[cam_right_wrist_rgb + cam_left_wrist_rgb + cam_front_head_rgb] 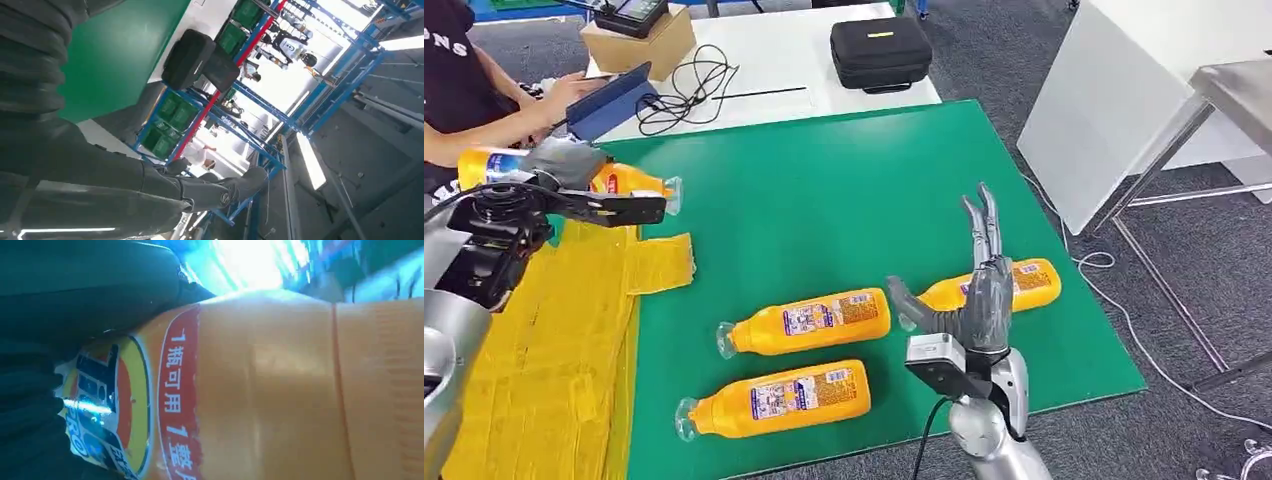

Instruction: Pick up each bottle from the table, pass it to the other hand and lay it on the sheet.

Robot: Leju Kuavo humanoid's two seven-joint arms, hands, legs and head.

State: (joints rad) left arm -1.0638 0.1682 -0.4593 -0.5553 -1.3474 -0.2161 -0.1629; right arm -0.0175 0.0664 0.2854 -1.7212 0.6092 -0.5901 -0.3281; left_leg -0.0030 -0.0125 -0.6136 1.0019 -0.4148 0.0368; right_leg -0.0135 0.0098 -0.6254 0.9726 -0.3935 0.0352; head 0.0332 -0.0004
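Observation:
My left hand [569,168] grips an orange bottle [631,182] around its middle, level above the far end of the yellow sheet [544,340], clear cap pointing right. In the left wrist view the bottle's label [275,390] sits close against my dark fingers [35,390]. Three more orange bottles lie on the green mat [824,190]: one in the middle [809,322], one nearer me [774,398], one at the right [1029,283]. My right hand [982,290] hovers open over the right bottle's neck, fingers [200,190] straight and holding nothing.
A person with a blue tablet [609,100] sits at the far left by the white table [784,60], which carries a cardboard box [639,42], cables [689,85] and a black case [879,50]. A metal table [1234,90] and white panel [1104,110] stand to the right.

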